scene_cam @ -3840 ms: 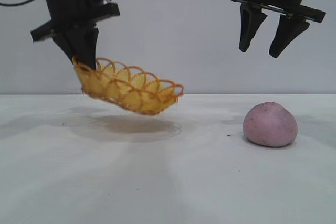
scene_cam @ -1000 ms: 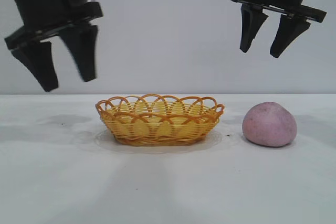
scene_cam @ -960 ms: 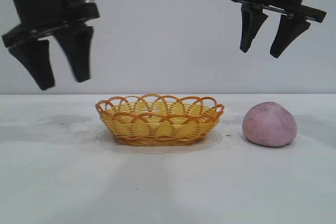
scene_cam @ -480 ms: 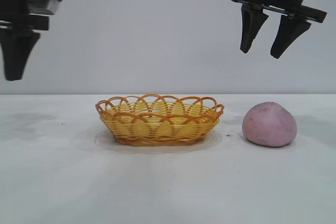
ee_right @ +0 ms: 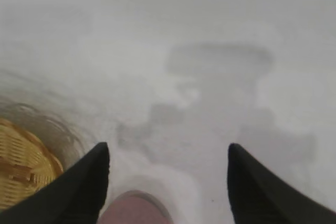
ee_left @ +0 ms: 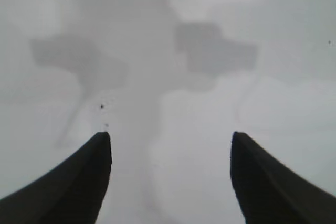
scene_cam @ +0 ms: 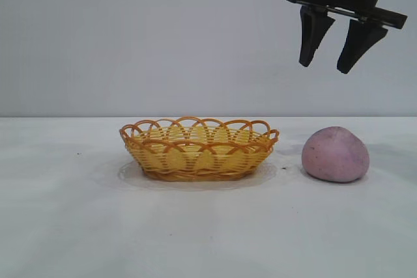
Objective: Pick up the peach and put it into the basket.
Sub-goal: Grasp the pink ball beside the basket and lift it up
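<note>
The pinkish-purple peach (scene_cam: 335, 154) lies on the white table at the right, apart from the basket. The yellow woven basket (scene_cam: 199, 148) with an orange looped rim stands upright at the table's middle, with nothing showing inside it. My right gripper (scene_cam: 326, 67) hangs open high above the peach, nothing between its fingers. In the right wrist view the gripper (ee_right: 168, 148) points down at bare table, with the peach (ee_right: 134, 209) and the basket (ee_right: 23, 161) at the frame's edge. My left gripper (ee_left: 170, 136) is open over bare table and is out of the exterior view.
The white table (scene_cam: 208, 226) stretches flat in front of and around both objects, with a plain grey wall behind. A few small dark specks (ee_left: 101, 106) mark the surface.
The left arm has drawn away leftward and left the exterior view. The basket, set down earlier, stays put. The right gripper and the peach have not moved.
</note>
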{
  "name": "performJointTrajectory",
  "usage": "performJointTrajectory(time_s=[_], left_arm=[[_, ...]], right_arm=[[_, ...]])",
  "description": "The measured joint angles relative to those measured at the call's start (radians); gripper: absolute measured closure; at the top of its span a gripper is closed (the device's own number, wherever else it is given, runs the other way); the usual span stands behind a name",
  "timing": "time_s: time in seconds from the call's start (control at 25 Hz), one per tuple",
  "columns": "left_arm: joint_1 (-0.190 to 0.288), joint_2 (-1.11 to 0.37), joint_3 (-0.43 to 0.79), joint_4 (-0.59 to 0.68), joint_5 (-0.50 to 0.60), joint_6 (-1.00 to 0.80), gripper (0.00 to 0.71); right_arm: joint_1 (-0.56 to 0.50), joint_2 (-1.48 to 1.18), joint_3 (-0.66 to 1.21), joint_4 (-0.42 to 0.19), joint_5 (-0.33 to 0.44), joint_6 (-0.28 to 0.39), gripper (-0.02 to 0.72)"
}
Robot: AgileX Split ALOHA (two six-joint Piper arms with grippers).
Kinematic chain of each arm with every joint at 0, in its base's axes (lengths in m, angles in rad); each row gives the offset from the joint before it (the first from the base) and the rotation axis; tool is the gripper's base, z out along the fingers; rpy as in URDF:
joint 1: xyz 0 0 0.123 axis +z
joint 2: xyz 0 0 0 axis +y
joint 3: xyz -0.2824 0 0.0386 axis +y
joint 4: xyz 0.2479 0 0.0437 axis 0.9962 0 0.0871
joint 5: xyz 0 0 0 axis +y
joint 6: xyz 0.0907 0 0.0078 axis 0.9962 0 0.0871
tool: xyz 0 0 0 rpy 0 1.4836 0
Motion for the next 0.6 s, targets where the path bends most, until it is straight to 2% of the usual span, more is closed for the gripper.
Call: performJointTrajectory(time_s=[0.32,0.6], left_arm=[[0.002,-0.379,0.35,-0.063,-0.121,-0.013,0.245],[0.002,-0.8,0.634,-0.078,-0.132,-0.015,0.245]], right_arm=[[0.0,0.0,0.0,-0.002,0.0,-0.001,0.285],[0.0,0.0,0.0,-0.002,0.0,-0.003,0.285]])
